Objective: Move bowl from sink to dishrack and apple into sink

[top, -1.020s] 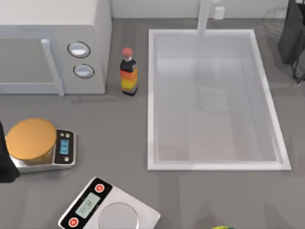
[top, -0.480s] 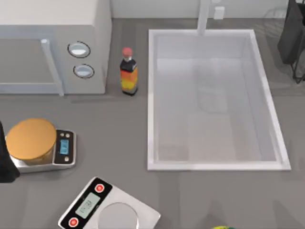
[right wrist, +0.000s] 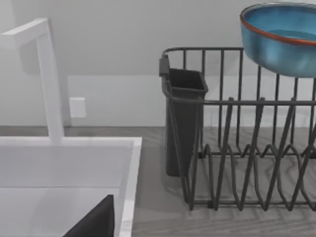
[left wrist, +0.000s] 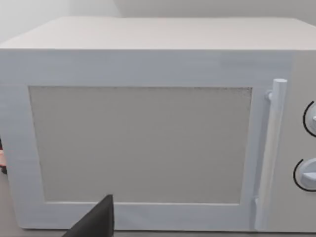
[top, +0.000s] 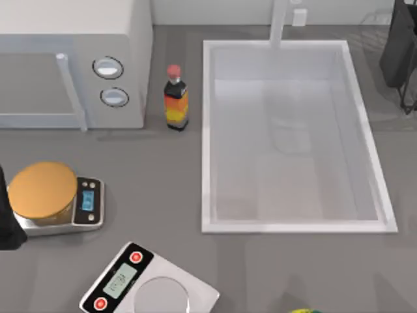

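Observation:
The blue bowl (right wrist: 281,37) with its reddish rim sits tilted at the top of the dark wire dishrack (right wrist: 237,148), seen in the right wrist view; what it rests on is cut off. The white sink (top: 208,130) with its faucet post (top: 279,23) holds nothing. The rack's thin wires (top: 371,23) show faintly at the back right of the top view. The apple is out of view. My right arm (top: 399,45) is out of the top view, apart from the bowl. My left arm (top: 5,222) is parked at the left edge, facing the microwave.
A white microwave (top: 71,65) stands at the back left, with a sauce bottle (top: 175,98) between it and the sink. A scale bearing a flat orange disc (top: 42,189) and a second scale (top: 150,287) sit at the front left. A yellow-green round thing (top: 301,311) peeks in at the front edge.

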`<move>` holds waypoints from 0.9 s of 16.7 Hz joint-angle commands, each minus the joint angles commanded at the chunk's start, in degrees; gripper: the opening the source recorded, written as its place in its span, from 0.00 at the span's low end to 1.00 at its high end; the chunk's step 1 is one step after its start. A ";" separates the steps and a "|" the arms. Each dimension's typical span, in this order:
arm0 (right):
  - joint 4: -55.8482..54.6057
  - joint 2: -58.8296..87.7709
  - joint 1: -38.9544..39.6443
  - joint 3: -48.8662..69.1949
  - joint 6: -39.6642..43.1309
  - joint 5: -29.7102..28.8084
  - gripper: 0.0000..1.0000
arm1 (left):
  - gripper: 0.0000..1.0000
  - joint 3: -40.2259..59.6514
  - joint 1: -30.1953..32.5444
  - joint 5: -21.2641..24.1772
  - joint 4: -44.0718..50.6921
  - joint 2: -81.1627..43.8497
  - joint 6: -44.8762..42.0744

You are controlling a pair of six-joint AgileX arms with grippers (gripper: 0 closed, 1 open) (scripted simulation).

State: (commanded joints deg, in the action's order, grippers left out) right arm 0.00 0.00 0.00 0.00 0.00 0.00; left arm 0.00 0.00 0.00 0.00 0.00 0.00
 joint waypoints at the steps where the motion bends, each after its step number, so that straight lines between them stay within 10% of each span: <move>1: 0.00 0.00 0.00 0.00 0.00 0.00 1.00 | 1.00 0.00 0.00 0.00 0.00 0.00 0.00; 15: 1.87 1.97 -0.94 1.90 0.92 0.01 1.00 | 1.00 0.00 0.00 0.00 0.00 0.00 0.00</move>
State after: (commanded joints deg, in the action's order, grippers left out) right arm 1.87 1.98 -0.94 1.90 0.92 0.01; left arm 0.00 0.00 0.00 0.00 0.00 0.00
